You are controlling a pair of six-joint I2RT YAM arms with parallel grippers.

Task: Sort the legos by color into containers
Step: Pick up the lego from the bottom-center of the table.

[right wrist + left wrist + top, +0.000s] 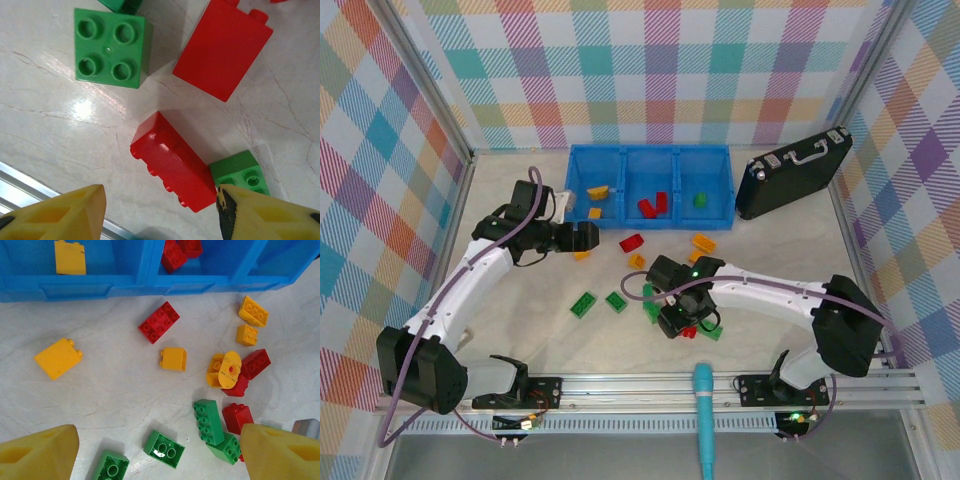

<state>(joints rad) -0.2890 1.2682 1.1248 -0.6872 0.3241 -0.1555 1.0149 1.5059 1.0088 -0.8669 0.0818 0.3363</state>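
Observation:
The blue bin point(650, 158) stands at the back with three compartments: yellow bricks point(597, 190) in the left one, red bricks point(653, 205) in the middle one, a green brick point(700, 199) in the right one. Loose legos lie in front of it. My left gripper point(584, 238) hovers open near the bin's left front corner; its wrist view looks down on upturned green bricks point(164, 448) and several yellow bricks point(58, 357). My right gripper point(686, 322) stands open low over a red brick point(172, 162), which lies between its fingers point(65, 215), beside a green brick point(110, 47).
A black hard case point(792, 172) lies right of the bin. A metal rail point(650, 385) runs along the near edge, with a teal tool point(703, 420) across it. Two green bricks point(600, 302) lie left of the right gripper. Checked walls enclose the table.

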